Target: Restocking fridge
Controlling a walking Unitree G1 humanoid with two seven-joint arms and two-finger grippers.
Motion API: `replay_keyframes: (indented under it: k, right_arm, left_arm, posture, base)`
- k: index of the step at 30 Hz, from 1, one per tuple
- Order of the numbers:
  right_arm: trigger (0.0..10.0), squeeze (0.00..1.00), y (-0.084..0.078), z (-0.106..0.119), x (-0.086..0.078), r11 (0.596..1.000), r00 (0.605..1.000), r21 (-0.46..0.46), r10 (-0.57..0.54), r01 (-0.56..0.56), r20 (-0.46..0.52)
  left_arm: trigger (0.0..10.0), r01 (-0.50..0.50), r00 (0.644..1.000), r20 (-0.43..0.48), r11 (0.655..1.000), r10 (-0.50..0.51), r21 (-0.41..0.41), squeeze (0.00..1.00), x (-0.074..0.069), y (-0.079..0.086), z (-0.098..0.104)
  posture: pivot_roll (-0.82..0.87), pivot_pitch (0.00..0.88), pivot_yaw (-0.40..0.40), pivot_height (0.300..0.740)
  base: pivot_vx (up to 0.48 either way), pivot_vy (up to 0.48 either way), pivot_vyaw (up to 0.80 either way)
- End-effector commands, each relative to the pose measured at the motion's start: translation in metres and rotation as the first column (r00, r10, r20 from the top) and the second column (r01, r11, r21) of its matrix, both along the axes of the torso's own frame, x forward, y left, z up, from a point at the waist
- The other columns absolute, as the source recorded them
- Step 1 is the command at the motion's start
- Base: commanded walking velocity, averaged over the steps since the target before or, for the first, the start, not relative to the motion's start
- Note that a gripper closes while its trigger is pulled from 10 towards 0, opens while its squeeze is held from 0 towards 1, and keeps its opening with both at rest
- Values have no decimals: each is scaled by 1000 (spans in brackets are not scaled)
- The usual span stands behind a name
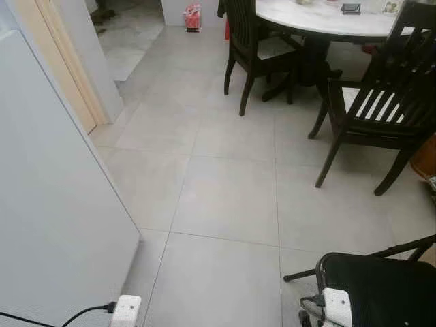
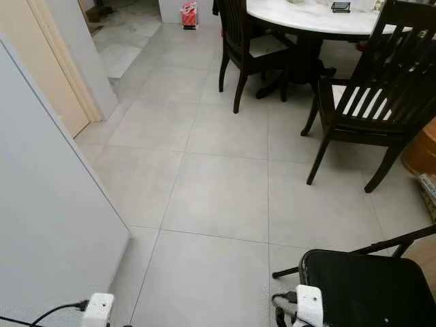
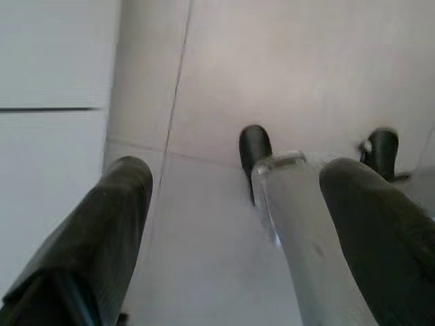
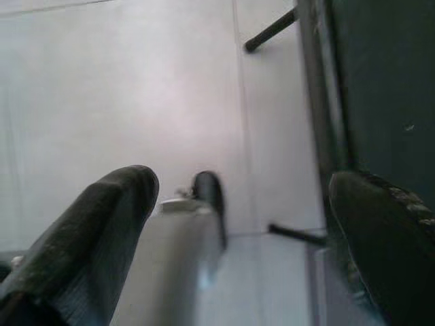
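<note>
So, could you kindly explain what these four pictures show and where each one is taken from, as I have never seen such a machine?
This is a wheeled robot meant to restock a fridge. The two wider pictures come from the two eyes of a camera on its head, looking down at a grey tiled floor. A white fridge side stands at its left, a black folding chair at its lower right, and ahead a round white table with dark wooden chairs.

The other two pictures come from cameras on its wrists, each looking along that arm's two black fingers. The left claw and the right claw both hang open over the floor, holding nothing. The silvery shape between the fingers looks like part of the robot's own wheeled base, though that is blurred.
</note>
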State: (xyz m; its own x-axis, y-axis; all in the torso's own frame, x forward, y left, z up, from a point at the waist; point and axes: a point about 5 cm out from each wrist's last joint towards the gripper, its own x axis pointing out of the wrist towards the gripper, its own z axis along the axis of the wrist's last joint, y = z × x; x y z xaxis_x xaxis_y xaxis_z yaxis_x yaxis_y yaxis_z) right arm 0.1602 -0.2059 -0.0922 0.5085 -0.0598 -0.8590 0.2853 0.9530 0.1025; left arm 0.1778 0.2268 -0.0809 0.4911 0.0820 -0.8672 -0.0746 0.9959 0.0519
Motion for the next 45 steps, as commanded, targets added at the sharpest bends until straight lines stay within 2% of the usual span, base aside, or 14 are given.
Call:
replay_keyframes:
  k: [1,11,18,29,45]
  right_arm:
    - [10000,0,-3,-1,-4,999,999,23,-48,48,-20]
    - [10000,0,-2,-1,-2,999,999,40,-36,37,-19]
    - [10000,0,0,0,0,999,1000,47,10,-9,-11]
    - [10000,0,-5,2,1,999,1000,14,29,-29,-3]
    - [10000,0,-10,2,0,999,999,11,46,-45,-13]
  left_arm:
    - [10000,-38,999,-28,999,37,-26,0,-5,1,-2]
    - [10000,-32,999,-35,999,31,-19,0,-4,0,-2]
    - [10000,-23,999,-34,1000,22,-18,0,-3,0,-2]
    - [10000,17,999,-33,1000,-17,-8,0,-2,0,-1]
    - [10000,47,998,-33,999,-46,19,0,-1,1,0]
  posture:
    - [27,0,-30,740]
    - [32,0,-33,740]
    - [33,0,-31,740]
    - [30,0,-23,740]
    - [32,0,-25,740]
  base:
    - [0,0,0]
    - [0,0,0]
    - [0,0,0]
    - [0,0,0]
    - [0,0,800]
